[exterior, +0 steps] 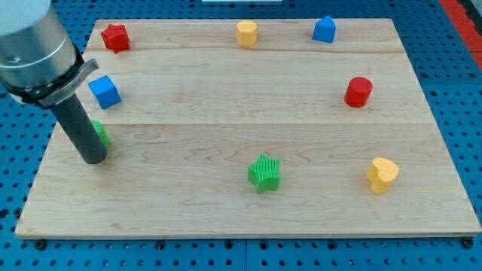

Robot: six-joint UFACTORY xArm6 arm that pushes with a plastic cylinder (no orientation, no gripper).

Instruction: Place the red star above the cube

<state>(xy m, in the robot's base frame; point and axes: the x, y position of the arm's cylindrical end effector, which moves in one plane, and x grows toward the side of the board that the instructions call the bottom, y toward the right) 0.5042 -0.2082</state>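
Observation:
The red star (115, 37) lies at the board's top left corner. The blue cube (104, 91) sits below it, near the left edge. My tip (93, 159) rests on the board at the lower left, below the blue cube and well below the red star. A green block (101, 134) is mostly hidden behind the rod, right beside it; its shape cannot be made out.
A yellow hexagonal block (246, 33) and a blue triangular block (324, 29) sit along the top edge. A red cylinder (358, 92) is at the right. A green star (264, 173) and a yellow heart (382, 175) lie near the bottom. The wooden board (226, 218) lies on a blue pegboard.

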